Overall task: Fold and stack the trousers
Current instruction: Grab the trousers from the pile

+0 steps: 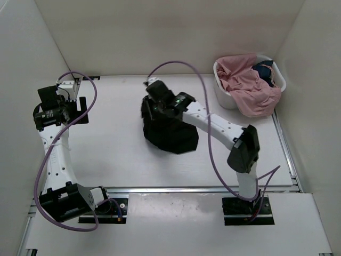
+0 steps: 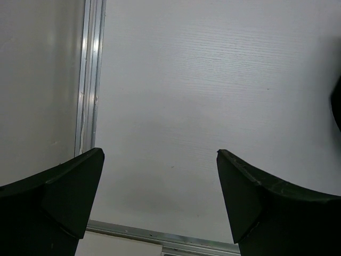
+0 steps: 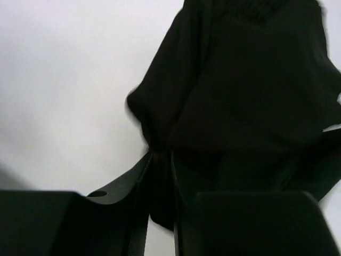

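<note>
The black trousers [image 1: 171, 132] hang from my right gripper over the middle of the table. My right gripper [image 1: 152, 106] holds them at their far left edge. In the right wrist view the trousers [image 3: 245, 80] fill the upper right, and a fold of the black cloth sits pinched in the narrow gap of the right gripper [image 3: 160, 156]. My left gripper [image 1: 82, 110] stands off at the far left, well apart from the trousers. Seen from its wrist, the left gripper [image 2: 160, 154] is open wide over bare table with nothing between its fingers.
A white basket [image 1: 226, 97] stands at the back right, holding a pink garment [image 1: 248, 85] that spills over its rim and a dark blue garment [image 1: 265, 69]. A metal rail [image 2: 88, 80] runs along the table's left edge. White walls close in the table.
</note>
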`<control>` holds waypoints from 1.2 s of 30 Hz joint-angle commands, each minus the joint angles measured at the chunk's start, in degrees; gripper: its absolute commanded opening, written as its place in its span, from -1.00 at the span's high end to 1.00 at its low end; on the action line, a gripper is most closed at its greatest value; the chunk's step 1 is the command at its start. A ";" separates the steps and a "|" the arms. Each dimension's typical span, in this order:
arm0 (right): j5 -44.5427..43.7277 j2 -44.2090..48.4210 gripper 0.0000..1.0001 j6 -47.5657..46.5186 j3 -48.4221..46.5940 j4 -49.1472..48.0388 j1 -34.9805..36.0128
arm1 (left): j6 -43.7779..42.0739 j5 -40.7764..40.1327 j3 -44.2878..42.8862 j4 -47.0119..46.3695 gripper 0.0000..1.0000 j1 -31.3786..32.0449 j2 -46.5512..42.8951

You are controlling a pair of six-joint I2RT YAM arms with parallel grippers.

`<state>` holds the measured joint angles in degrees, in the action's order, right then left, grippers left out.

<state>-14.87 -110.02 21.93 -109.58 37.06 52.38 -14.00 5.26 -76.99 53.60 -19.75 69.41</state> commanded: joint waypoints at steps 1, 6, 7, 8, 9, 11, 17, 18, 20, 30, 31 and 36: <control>19.48 -0.36 0.53 -11.09 -12.75 3.19 6.49 | -1.82 -0.33 -0.62 0.27 -0.96 0.24 -2.08; 24.37 1.03 -0.50 -20.53 -9.46 4.43 10.46 | -2.35 0.72 0.44 0.27 -0.96 0.76 -1.56; 23.23 1.82 -0.59 -20.53 -7.86 3.90 9.33 | -2.87 1.33 1.05 0.27 -0.96 0.76 -1.56; 22.61 3.39 -0.75 -19.48 -4.54 3.38 8.54 | -2.88 2.12 1.92 0.27 -0.96 0.76 -1.03; 21.56 4.28 -0.79 -18.34 -2.41 2.68 7.66 | -2.88 2.13 2.54 0.27 -0.93 0.76 -0.33; 18.15 7.26 -0.88 -12.20 3.29 -1.35 3.80 | -3.40 3.44 4.47 0.27 -0.88 1.47 1.33; 13.28 5.79 -0.92 4.94 17.45 -4.71 -10.88 | -3.40 3.55 9.48 0.27 -0.80 6.98 9.93; 16.95 4.47 -0.95 4.96 18.17 -5.58 -13.59 | -2.71 3.01 10.45 0.27 -0.80 8.22 11.00; 17.86 0.08 -0.98 6.54 18.87 -5.59 -15.11 | -2.70 3.01 12.99 -1.83 -0.83 11.73 13.98; 20.32 -2.75 -0.68 7.77 29.06 -8.40 -15.82 | -0.68 0.45 7.84 -12.03 -0.91 16.06 33.65; 20.93 -2.75 -0.56 7.77 29.07 -8.41 -15.82 | -0.68 1.50 6.95 -12.03 -0.91 16.06 35.34; 23.48 -2.22 0.44 7.77 30.48 -8.41 -15.82 | -1.29 8.00 4.66 -10.28 -0.81 18.07 42.03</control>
<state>5.87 -114.72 29.17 -79.66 29.67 36.67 -15.25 6.70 -71.79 44.34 -3.03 108.33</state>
